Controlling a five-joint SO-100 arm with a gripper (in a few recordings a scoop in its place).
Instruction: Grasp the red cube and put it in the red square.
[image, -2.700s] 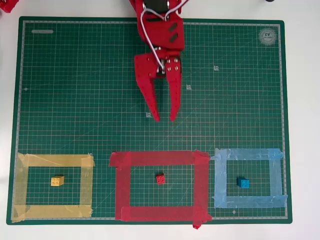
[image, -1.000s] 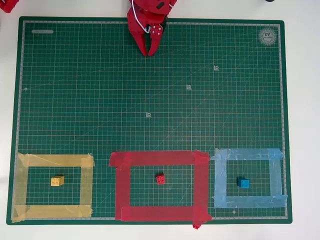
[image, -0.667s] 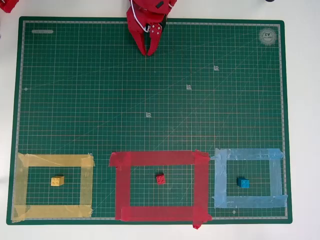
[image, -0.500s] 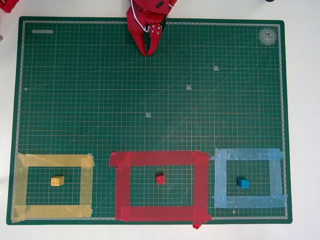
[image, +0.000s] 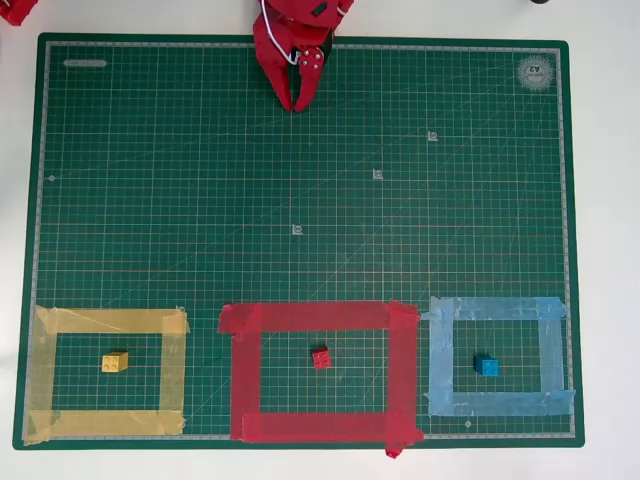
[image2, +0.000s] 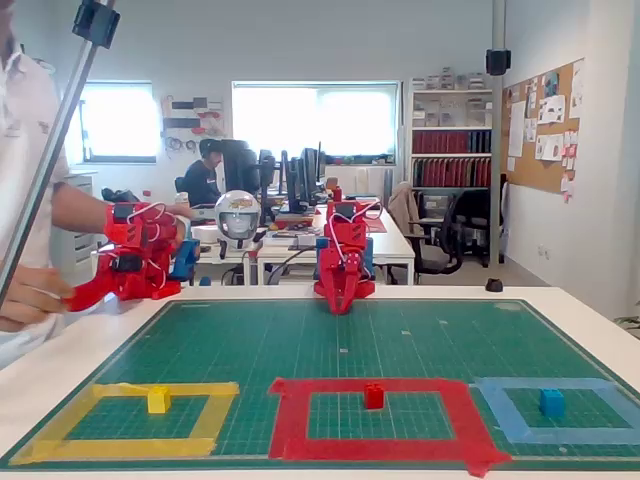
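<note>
red cube (image: 320, 357): tiny bright red studded block, upright on the mat, inside the tape outline near its middle, well apart from the pincer (image: 297, 105).
red square (image: 318, 372): wide red tape rectangle, ragged corners, flat at the mat edge opposite the pincer.

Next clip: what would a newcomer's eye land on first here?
Three tape outlines along the near edge of the green mat: yellow tape outline, the red square and light blue tape outline, each holding a matching block, with the red cube inside the red one. The red gripper sits shut at the mat's far edge.
</note>
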